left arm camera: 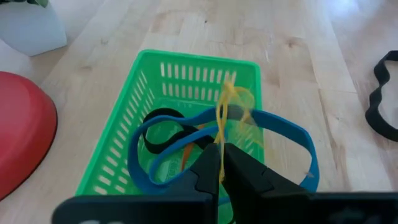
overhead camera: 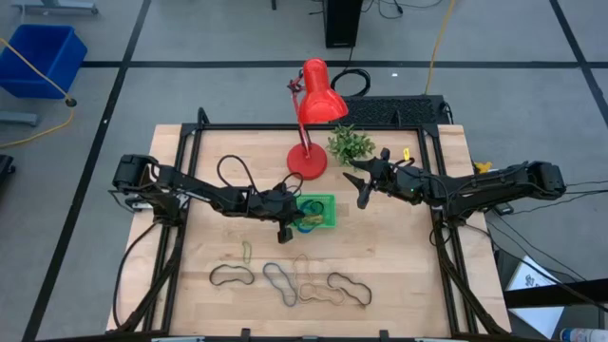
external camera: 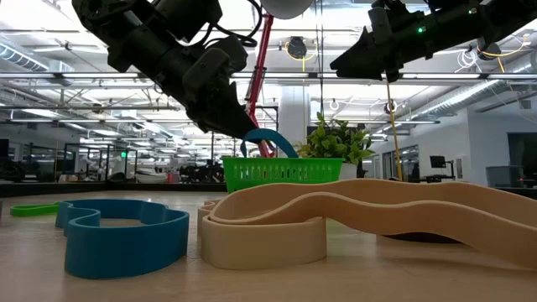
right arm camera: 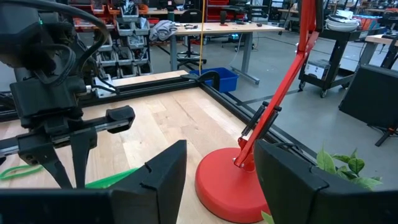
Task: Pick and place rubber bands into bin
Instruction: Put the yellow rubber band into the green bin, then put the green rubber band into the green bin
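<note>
Holding a thin yellow rubber band (left arm camera: 222, 109) pinched between the closed fingers of my left gripper (overhead camera: 284, 228), which sits at the left edge of the green bin (overhead camera: 328, 201). The wrist view shows the band hanging loose from my fingertips (left arm camera: 208, 171) down into the bin. A blue rubber band (left arm camera: 292, 134) lies inside too, draped partly over the bin's rim, with a black band (left arm camera: 158, 118) and an orange one (left arm camera: 186, 152) beneath it.

More rubber bands are loose on the wooden table (overhead camera: 399, 256) in front of the bin: a small olive one (overhead camera: 246, 252), a black one (overhead camera: 230, 275), a blue one (overhead camera: 279, 279), a tan one (overhead camera: 306, 278) and another black one (overhead camera: 349, 288), roughly in a row.

Behind the bin stands the red lamp (overhead camera: 314, 104), its base just beside the bin's back edge, and a small potted plant (overhead camera: 351, 143) to its right.

My right gripper (overhead camera: 360, 182) hovers above the table to the right of the bin, near the plant, fingers spread apart and holding nothing. From its wrist camera I see the lamp base (right arm camera: 233, 180) between the two fingers.
</note>
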Tool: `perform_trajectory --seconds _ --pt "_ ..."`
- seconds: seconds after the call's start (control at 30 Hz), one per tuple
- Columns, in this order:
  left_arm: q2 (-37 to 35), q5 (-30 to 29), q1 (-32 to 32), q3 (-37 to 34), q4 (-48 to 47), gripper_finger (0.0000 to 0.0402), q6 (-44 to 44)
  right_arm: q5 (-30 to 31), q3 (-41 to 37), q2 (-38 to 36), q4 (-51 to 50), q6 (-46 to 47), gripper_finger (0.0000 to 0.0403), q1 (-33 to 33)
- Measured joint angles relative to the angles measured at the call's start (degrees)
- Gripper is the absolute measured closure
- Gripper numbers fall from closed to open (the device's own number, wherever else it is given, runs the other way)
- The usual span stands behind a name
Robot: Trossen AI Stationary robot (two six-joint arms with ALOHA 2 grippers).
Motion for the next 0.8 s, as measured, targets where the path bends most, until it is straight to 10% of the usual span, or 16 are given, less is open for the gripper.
perform_trajectory --seconds 0.8 --pt "-19.7 6.3 0.2 0.0 -8.7 0.0369 3.8 0.0 0.0 0.0 0.0 -0.1 0.0222 0.0"
